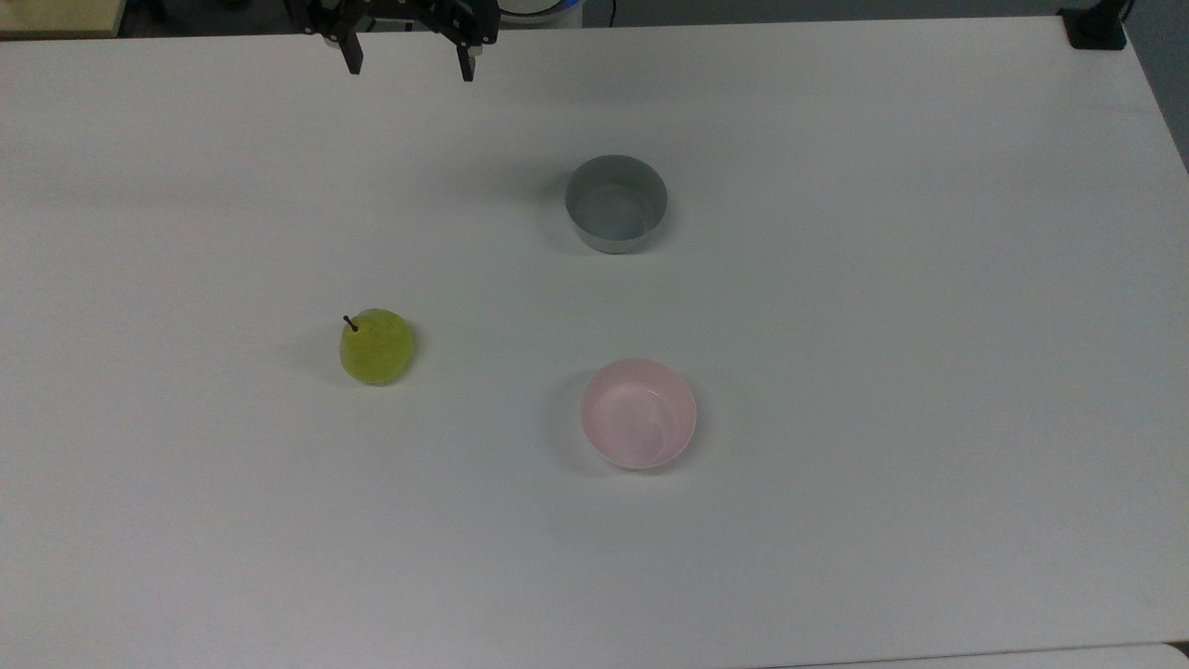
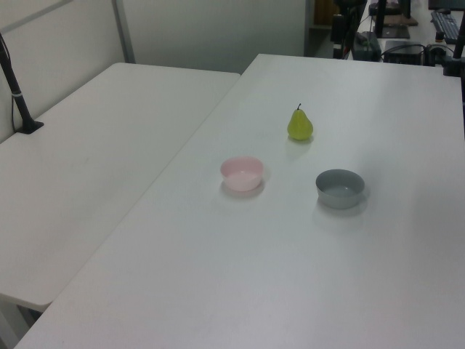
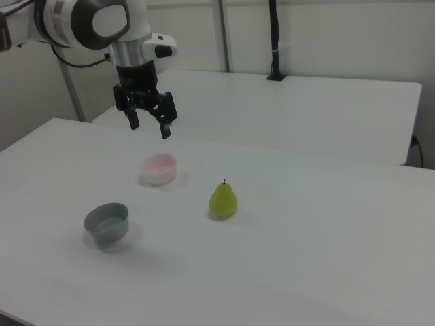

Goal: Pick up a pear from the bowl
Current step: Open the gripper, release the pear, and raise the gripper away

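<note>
On the white table [image 1: 836, 279], the pear [image 1: 376, 347] stands upright outside the pink bowl [image 1: 639, 413], at 9 o'clock from it in the top view and well apart. At 12 o'clock from that bowl sits the grey bowl [image 1: 616, 203]. Raised above the table, the jaws [image 3: 150, 124] are spread apart and hold nothing.

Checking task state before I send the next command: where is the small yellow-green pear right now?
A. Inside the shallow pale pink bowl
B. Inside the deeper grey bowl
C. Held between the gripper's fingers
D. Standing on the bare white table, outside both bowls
D. The small yellow-green pear stands upright on the white table, apart from the pale pink bowl and grey bowl; the open gripper holds nothing.
</note>
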`<state>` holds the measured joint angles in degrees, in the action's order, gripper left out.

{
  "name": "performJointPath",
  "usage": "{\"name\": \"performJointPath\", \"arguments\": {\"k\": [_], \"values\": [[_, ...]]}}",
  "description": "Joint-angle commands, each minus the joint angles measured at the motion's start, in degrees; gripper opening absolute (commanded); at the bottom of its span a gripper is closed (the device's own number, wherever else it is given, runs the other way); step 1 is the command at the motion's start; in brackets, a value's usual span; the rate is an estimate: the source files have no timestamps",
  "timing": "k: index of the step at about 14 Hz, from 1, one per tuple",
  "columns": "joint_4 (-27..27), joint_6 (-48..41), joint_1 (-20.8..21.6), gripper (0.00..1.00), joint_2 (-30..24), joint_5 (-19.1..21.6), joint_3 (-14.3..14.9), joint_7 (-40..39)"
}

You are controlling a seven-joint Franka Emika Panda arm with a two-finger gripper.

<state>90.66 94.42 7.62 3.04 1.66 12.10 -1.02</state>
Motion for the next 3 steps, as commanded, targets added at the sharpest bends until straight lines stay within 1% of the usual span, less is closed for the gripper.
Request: {"name": "performJointPath", "arguments": {"k": [1,3], "values": [[0.31,-0.2,-4.36,1.0,-0.84,-0.43,-3.66,1.28],[-0.13,-0.2,-7.43,1.0,-0.75,-0.34,-6.64,1.28]]}}
